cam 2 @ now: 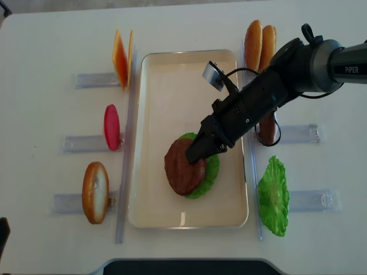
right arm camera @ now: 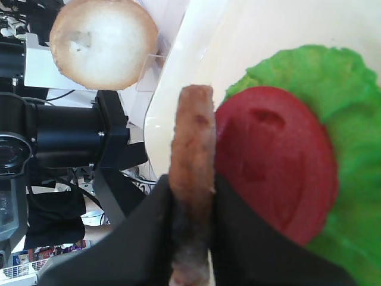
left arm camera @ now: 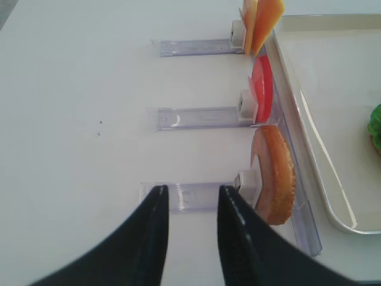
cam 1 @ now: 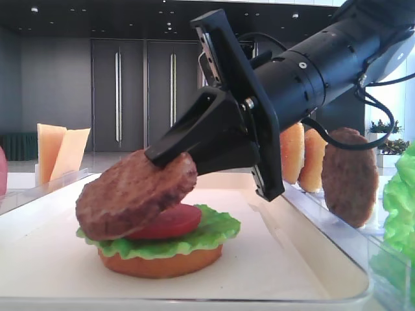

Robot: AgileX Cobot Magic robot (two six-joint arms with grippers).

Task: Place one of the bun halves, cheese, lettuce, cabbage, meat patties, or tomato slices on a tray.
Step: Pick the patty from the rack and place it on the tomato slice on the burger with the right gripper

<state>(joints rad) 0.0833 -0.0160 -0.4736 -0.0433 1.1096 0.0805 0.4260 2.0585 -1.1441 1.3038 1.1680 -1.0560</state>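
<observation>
My right gripper (cam 2: 196,153) is shut on the edge of a dark brown meat patty (cam 2: 180,169). The patty (cam 1: 130,194) hangs tilted, its low side resting on a stack on the cream tray (cam 2: 172,86). That stack is a red tomato slice (cam 1: 174,223) on a lettuce leaf (cam 1: 211,233) on a bun half (cam 1: 162,264). The right wrist view shows the patty (right arm camera: 191,137) edge-on between the black fingers (right arm camera: 149,238), next to the tomato slice (right arm camera: 274,167). My left gripper (left arm camera: 189,196) hovers open over the table left of the tray, holding nothing.
Clear racks flank the tray. On the left they hold cheese slices (cam 2: 121,60), a tomato slice (cam 2: 111,127) and a bun half (cam 2: 95,192). On the right are two bun halves (cam 2: 259,40), a second patty (cam 1: 350,175) and a lettuce leaf (cam 2: 274,195).
</observation>
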